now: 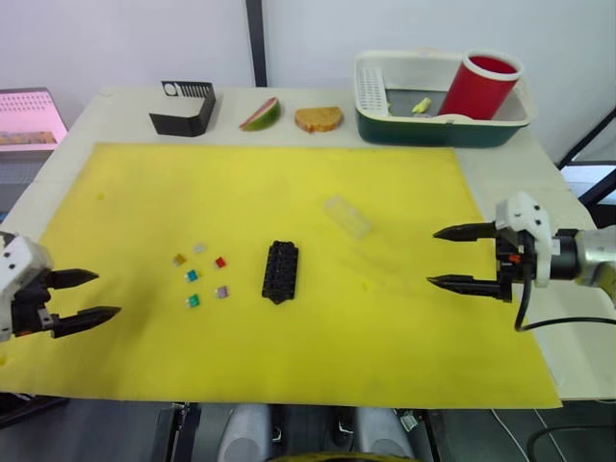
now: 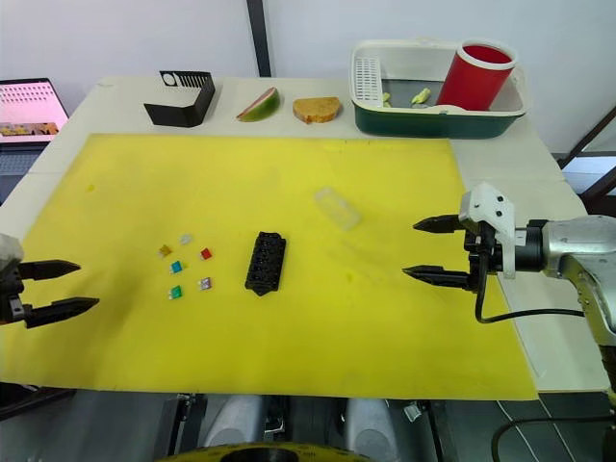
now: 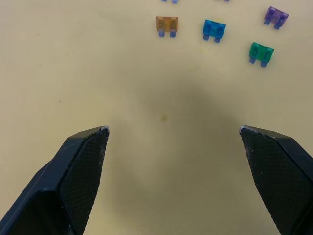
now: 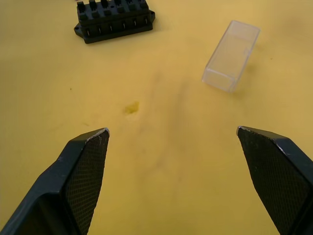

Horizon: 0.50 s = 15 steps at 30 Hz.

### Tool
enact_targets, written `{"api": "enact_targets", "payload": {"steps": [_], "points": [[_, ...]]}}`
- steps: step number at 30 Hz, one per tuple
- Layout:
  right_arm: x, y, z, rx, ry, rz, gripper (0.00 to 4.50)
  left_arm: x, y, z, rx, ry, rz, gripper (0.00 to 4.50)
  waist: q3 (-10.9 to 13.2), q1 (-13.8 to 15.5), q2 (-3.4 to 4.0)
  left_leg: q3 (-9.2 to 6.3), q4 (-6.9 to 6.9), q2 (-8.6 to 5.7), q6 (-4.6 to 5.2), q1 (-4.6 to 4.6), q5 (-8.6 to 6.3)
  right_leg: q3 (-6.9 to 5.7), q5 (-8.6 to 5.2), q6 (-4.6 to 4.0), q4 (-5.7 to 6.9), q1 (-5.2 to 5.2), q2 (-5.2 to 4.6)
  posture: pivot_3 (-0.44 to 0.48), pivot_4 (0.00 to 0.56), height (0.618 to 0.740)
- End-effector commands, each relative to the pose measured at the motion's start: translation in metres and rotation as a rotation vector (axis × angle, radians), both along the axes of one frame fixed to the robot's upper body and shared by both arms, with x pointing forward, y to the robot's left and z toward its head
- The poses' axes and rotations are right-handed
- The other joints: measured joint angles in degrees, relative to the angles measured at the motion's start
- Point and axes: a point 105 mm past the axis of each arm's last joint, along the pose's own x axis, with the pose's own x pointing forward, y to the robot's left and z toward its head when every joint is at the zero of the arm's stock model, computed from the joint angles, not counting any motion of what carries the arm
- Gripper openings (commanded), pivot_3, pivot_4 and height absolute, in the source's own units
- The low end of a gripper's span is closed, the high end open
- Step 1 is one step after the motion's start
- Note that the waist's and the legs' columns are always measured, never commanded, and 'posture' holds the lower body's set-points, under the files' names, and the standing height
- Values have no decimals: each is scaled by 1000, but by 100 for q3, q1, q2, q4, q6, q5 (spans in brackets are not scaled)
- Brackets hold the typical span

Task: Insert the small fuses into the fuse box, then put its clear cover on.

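A: Bench layout?

B: Yellow mat (image 1: 289, 192) covers most of the bench. Fuse box (image 1: 280, 270) lies near mat centre, slots up. Six small fuses (image 1: 200, 274) are scattered just beside it, toward the left edge: orange, pale grey, red, blue, purple, green, all loose on the mat and none in a slot. Clear cover (image 1: 346, 216) lies apart from the box, toward the far right, lying flat.

A: Anything around or blocking?

B: Along the far edge, off the mat: a black slotted stand (image 1: 183, 107) near the far left corner, then a fruit wedge (image 1: 261, 114) and a bread slice (image 1: 319, 118). Mat between each gripper and the task things is bare.

A: Containers?

B: A green-and-white tub (image 1: 438, 130) at the far right corner. Inside it a red cup (image 1: 478, 85) leans tilted, with small yellowish scraps beside it.

A: Pincers?

B: Left gripper (image 1: 91, 295) is at the mat's left edge, fingers spread wide, empty, pointing toward the fuses. Right gripper (image 1: 445, 257) is near the right edge, fingers wide apart, empty, well apart from cover and box.
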Motion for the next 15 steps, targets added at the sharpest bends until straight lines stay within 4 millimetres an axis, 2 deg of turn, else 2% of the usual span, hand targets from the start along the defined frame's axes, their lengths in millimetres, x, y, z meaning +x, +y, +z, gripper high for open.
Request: {"api": "enact_targets", "payload": {"steps": [1,15], "points": [[-1,3,10,-17,-42,9,4423,3,-1,11,17,-27,-20,4500,0,-2,0,0,0,0,0,0,0,0,0,0,0,0,0,0,150,740],[0,13,9,1,-47,22,4423,8,-7,12,19,-22,-34,4500,0,-3,0,0,0,0,0,0,0,0,0,1,1,0,0,0,150,740]]}}
